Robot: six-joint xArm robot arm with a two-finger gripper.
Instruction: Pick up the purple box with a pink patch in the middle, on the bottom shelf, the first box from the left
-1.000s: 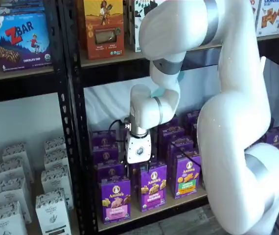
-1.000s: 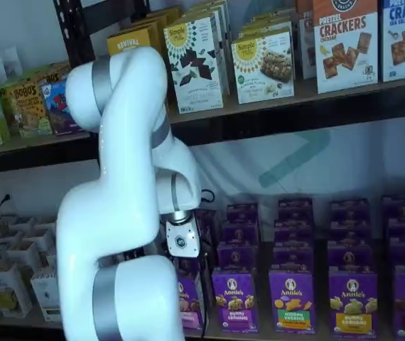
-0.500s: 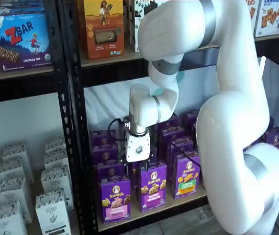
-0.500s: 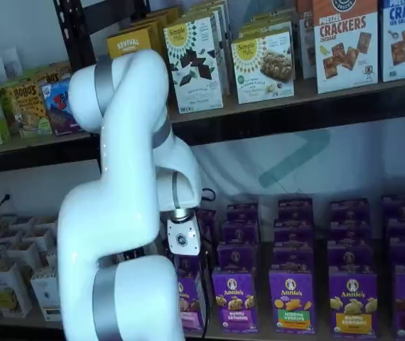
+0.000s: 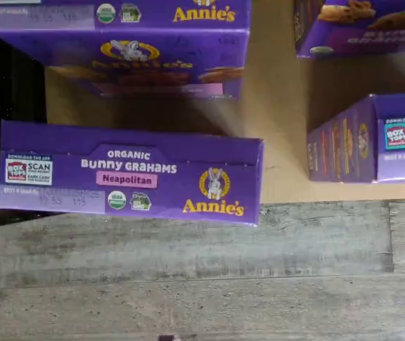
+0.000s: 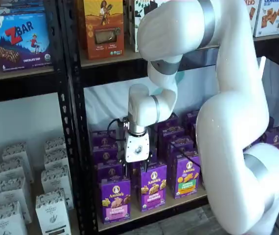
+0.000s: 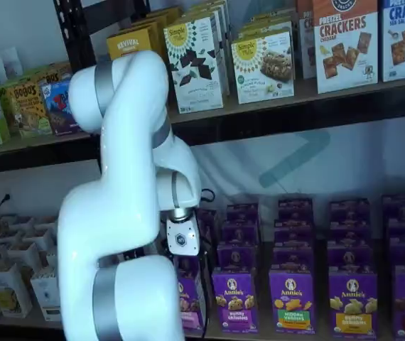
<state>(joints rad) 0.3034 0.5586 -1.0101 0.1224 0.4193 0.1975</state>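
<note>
Wrist view looks straight down on the purple box at the bottom shelf front edge, gripper poised above with jaws spread for the grab.

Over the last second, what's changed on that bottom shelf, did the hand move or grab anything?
The hand has crept a little to the left in a shelf view, above the front row of purple boxes. It has not grabbed anything; its fingers are not visible. The purple box with the pink patch and its neighbours stand as before on the bottom shelf.
</note>
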